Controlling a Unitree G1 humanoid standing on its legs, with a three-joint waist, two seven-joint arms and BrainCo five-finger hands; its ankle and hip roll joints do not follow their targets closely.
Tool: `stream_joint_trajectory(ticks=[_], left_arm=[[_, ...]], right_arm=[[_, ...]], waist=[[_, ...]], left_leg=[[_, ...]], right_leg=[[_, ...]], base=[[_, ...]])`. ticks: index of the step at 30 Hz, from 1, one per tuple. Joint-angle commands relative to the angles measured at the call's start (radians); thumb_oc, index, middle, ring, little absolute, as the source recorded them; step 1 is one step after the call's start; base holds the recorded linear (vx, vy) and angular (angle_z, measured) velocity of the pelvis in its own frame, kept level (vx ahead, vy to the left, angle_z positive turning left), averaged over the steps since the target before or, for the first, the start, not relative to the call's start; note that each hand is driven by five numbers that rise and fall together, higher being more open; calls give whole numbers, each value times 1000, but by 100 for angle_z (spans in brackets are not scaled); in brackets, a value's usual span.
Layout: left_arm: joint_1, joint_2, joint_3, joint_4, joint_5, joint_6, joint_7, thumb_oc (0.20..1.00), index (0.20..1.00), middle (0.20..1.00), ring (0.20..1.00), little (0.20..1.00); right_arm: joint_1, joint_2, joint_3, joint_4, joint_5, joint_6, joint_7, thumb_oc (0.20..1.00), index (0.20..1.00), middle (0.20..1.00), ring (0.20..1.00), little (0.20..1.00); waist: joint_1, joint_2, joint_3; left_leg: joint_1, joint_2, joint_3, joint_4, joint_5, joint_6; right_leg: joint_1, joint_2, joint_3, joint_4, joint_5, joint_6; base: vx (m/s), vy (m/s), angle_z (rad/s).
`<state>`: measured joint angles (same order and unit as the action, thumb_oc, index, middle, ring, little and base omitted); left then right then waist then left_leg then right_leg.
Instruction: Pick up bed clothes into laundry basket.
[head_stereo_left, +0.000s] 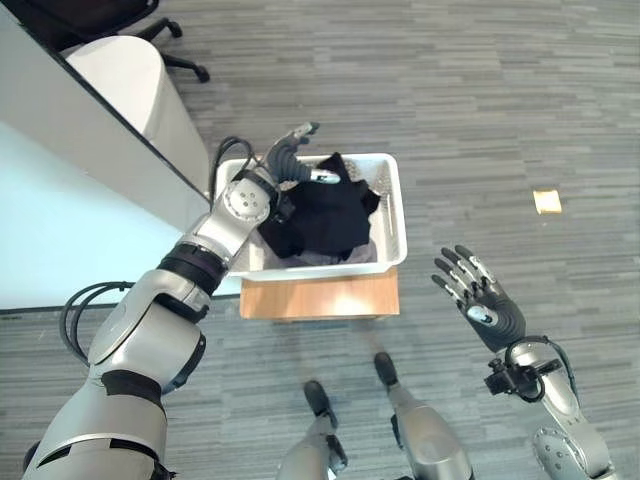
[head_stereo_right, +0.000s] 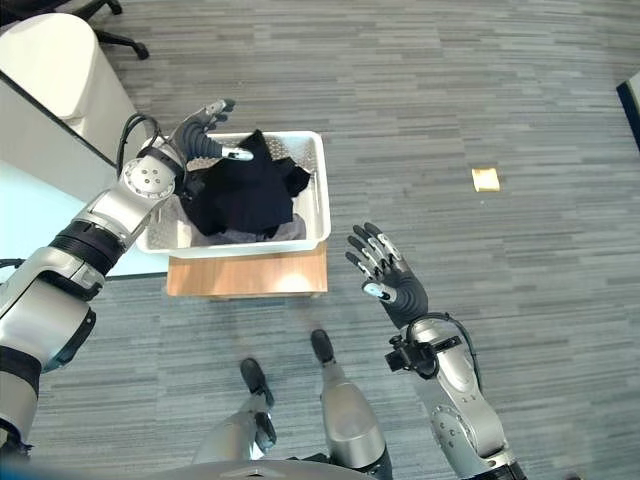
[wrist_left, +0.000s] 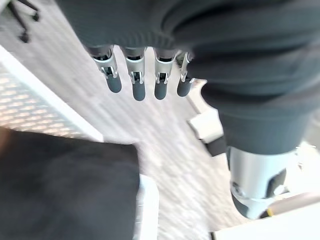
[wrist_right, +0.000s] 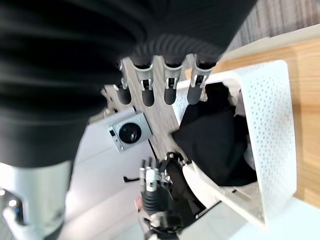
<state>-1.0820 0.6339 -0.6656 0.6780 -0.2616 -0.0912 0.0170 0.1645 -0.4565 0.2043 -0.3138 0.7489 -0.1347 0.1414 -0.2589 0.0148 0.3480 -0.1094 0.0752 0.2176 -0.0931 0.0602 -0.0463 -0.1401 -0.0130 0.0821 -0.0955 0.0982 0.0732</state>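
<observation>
Black clothes (head_stereo_left: 325, 215) in white basket (head_stereo_left: 397, 215)

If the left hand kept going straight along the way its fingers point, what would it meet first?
Probably nothing close. The left hand, fingers straight, is over the far left corner of the basket, above the black clothes, pointing past the rim. Its wrist view shows bare floor ahead; depth is unclear.

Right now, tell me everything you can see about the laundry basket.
The laundry basket is white, rectangular, plastic-looking, with perforated walls and a rolled rim. It sits upright on a low wooden stand beside the bed. Dark crumpled clothes fill it, over a paler layer. The left hand hovers open over its far corner.
</observation>
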Motion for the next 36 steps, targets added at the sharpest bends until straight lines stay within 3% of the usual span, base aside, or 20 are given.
stream_joint_trajectory(ticks=[1,6,7,10,12,15,16,19,21,25,28,30,31,32,33,34,35,36], left_arm=[[15,33,84,-26,-75,-72,20,1000,1000,1000,1000,1000],[268,86,244,-289,-231,-94,34,1000,1000,1000,1000,1000],[426,92,332,-407,-296,-101,20,1000,1000,1000,1000,1000],[683,102,469,-577,-356,-96,-24,1000,1000,1000,1000,1000],[747,85,509,-611,-377,-98,-27,1000,1000,1000,1000,1000],[1027,-12,669,-772,-433,-101,-67,1000,1000,1000,1000,1000],[1035,-13,673,-777,-432,-99,-67,1000,1000,1000,1000,1000],[1279,-181,805,-842,-404,-102,-81,1000,1000,1000,1000,1000],[1413,-346,851,-819,-386,-96,-61,1000,1000,1000,1000,1000],[1406,-378,859,-795,-378,-90,-17,1000,1000,1000,1000,1000],[1367,-356,873,-801,-323,-95,11,1000,1000,1000,1000,1000],[1341,-347,880,-798,-314,-104,26,1000,1000,1000,1000,1000],[1331,-345,876,-793,-312,-107,33,1000,1000,1000,1000,1000],[1322,-332,882,-782,-274,-112,54,1000,1000,1000,1000,1000],[1332,-330,885,-791,-256,-114,55,1000,1000,1000,1000,1000],[1334,-313,883,-808,-243,-116,52,1000,1000,1000,1000,1000],[1329,-308,874,-797,-245,-118,52,1000,1000,1000,1000,1000],[1328,-308,873,-796,-245,-119,52,1000,1000,1000,1000,1000]], right_arm=[[9,-11,-62,-87,22,-38,11,1000,1000,1000,1000,1000],[5,2,-96,-73,-13,-34,-13,1000,1000,1000,1000,1000],[-1,10,-118,-58,-29,-29,-21,1000,1000,1000,1000,1000],[-5,22,-141,-31,-58,-12,-21,1000,1000,1000,1000,1000],[-5,26,-137,-25,-59,-9,-18,1000,1000,1000,1000,1000],[13,63,-160,7,-74,3,-3,1000,1000,1000,1000,1000],[15,62,-157,7,-74,2,-3,1000,1000,1000,1000,1000],[73,82,-189,46,-118,19,29,1000,1000,1000,1000,1000],[62,92,-171,120,-172,29,34,1000,1000,1000,1000,1000],[-24,93,-105,148,-206,37,37,1000,1000,1000,1000,1000],[-77,95,-81,149,-226,36,27,1000,1000,1000,1000,1000],[-104,104,-75,142,-227,32,20,1000,1000,1000,1000,1000],[-113,111,-67,144,-223,30,19,1000,1000,1000,1000,1000],[-109,120,-58,141,-240,26,18,1000,1000,1000,1000,1000],[-105,120,-56,140,-249,27,21,1000,1000,1000,1000,1000],[-96,120,-65,139,-259,21,12,1000,1000,1000,1000,1000],[-83,120,-75,139,-269,19,7,1000,1000,1000,1000,1000],[-84,120,-76,139,-269,19,7,1000,1000,1000,1000,1000]], waist=[[23,-7,-50],[71,2,-87],[99,0,-107],[140,-5,-153],[147,-6,-163],[198,-14,-197],[194,-14,-198],[251,-26,-215],[315,-35,-218],[384,-47,-220],[432,-53,-222],[463,-44,-221],[466,-38,-222],[453,-12,-214],[446,-4,-210],[430,8,-200],[406,11,-194],[408,12,-200]], left_leg=[[59,-3,-54,6,-34,-35],[75,-7,-85,6,-34,-33],[87,-9,-99,6,-36,-32],[122,-12,-122,6,-45,-28],[132,-13,-128,6,-46,-27],[163,-20,-165,6,-54,-20],[164,-20,-166,6,-55,-20],[183,-27,-205,6,-62,-11],[188,-35,-251,6,-61,-1],[184,-42,-300,10,-63,7],[171,-60,-357,22,-65,17],[168,-76,-417,29,-70,32],[163,-95,-450,34,-64,51],[188,-138,-528,36,-60,85],[194,-143,-543,33,-57,94],[200,-151,-597,46,-55,97],[203,-153,-640,55,-57,89],[194,-152,-639,57,-55,88]], right_leg=[[-13,-32,-68,8,7,83],[27,-43,-105,8,-7,74],[47,-47,-116,8,-14,69],[99,-54,-142,8,-32,61],[115,-56,-148,8,-37,58],[171,-61,-184,8,-59,46],[173,-62,-185,8,-60,47],[216,-72,-228,8,-74,40],[243,-87,-276,10,-82,41],[264,-106,-322,14,-89,46],[271,-136,-373,59,-103,55],[250,-173,-411,183,-128,61],[211,-207,-414,300,-104,63],[113,-252,-331,564,12,55],[68,-265,-320,635,31,47],[11,-227,-200,716,52,38],[-25,-168,-94,725,29,24],[-33,-166,-93,723,34,24]], base=[[-16,-12,10],[-9,-12,20],[13,-1,30],[39,-1,26],[25,3,40],[37,6,34],[31,21,29],[16,28,41],[-9,40,64],[17,33,39],[38,81,27],[67,166,91],[216,358,129],[192,371,147],[177,273,159],[55,16,196],[34,-47,166],[145,-143,109]])
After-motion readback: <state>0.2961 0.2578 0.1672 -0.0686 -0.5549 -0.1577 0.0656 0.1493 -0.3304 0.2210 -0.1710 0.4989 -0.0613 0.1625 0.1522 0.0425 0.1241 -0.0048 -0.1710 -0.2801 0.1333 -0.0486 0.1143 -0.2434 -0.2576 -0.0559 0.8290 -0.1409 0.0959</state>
